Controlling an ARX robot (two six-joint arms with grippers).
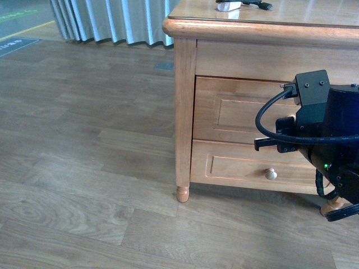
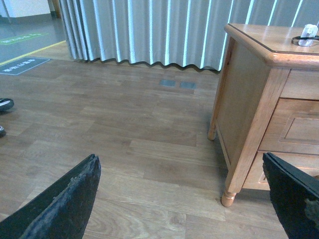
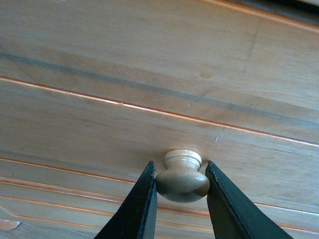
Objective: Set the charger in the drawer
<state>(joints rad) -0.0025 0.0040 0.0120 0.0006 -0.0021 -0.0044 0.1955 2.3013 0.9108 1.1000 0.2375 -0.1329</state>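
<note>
Right gripper (image 3: 180, 170): jaws pinching the drawer's round pale knob (image 3: 182, 178), one finger on each side, both touching it. The knob sits right between the fingertips, with the raised-panel front of the drawer (image 1: 235, 109) directly behind it. In the front view the right arm (image 1: 328, 140) covers that part of the top drawer, so the contact itself shows only in the right wrist view. The drawer front looks flush with the cabinet (image 1: 185, 112) frame, i.e. closed. Lower drawer (image 1: 241, 168) is just below the right jaws, its own knob (image 1: 271, 174) free and untouched. Charger (image 1: 229, 6) is not at either gripper: it lies on the cabinet top, above the right jaws and well apart from them, near the far edge of the frame, with its black cable (image 1: 255, 3) beside it. Only part of it shows, so I can't tell how the cable is looped. Left gripper (image 2: 179, 158): jaws spread wide, nothing between them, over the wood floor (image 2: 124, 139). From the left jaws the cabinet corner and its leg are ahead and off to one side, the charger well above and beyond them, and the grey curtain (image 2: 149, 30) far behind.
</note>
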